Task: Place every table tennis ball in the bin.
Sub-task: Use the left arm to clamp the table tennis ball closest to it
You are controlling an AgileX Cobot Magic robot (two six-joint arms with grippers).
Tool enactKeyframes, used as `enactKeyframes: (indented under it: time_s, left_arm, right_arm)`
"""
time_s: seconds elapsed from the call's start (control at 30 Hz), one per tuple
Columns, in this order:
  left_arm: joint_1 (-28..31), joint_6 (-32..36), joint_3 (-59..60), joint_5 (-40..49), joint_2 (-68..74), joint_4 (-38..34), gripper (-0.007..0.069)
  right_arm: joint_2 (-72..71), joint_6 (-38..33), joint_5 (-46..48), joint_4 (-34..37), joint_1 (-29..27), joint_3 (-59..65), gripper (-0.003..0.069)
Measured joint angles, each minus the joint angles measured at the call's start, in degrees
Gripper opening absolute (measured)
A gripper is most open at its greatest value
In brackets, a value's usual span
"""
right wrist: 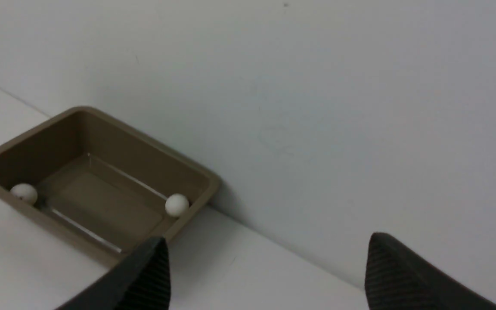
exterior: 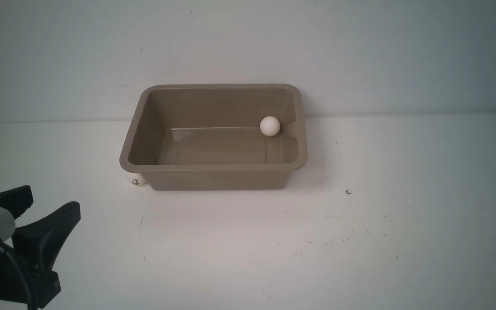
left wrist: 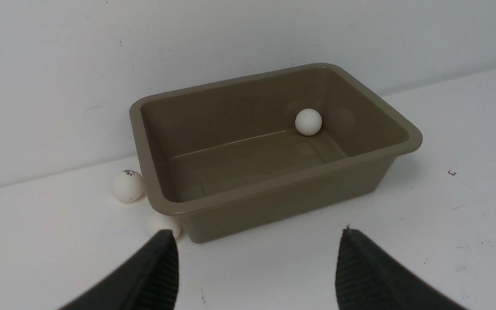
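White table (exterior: 403, 241), pale wall (exterior: 360, 43) behind. Tan bin (exterior: 213, 178) mid-table, close to wall, no label visible. Left gripper (exterior: 52, 199) low at near left, jaws spread wide, empty. Right gripper (right wrist: 267, 239) jaws likewise wide, nothing between. Two table tennis balls (exterior: 270, 126) inside bin, far right and near left corners, no marking visible. Third ball (left wrist: 128, 186) on table just beside bin's left wall; dark print on top, unreadable. Fourth ball (exterior: 136, 180) on table, tucked under rim at bin's near left corner; small dark logo, illegible.
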Motion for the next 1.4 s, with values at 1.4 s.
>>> enactKeyframes:
  time_s: [1.4]
  left_arm:
    - [0.0,2.0,0.0,-0.1,0.0,-1.8,0.0447]
  right_arm:
    - [-48.7,1.3,-26.2,-5.0,13.0,68.3,0.055]
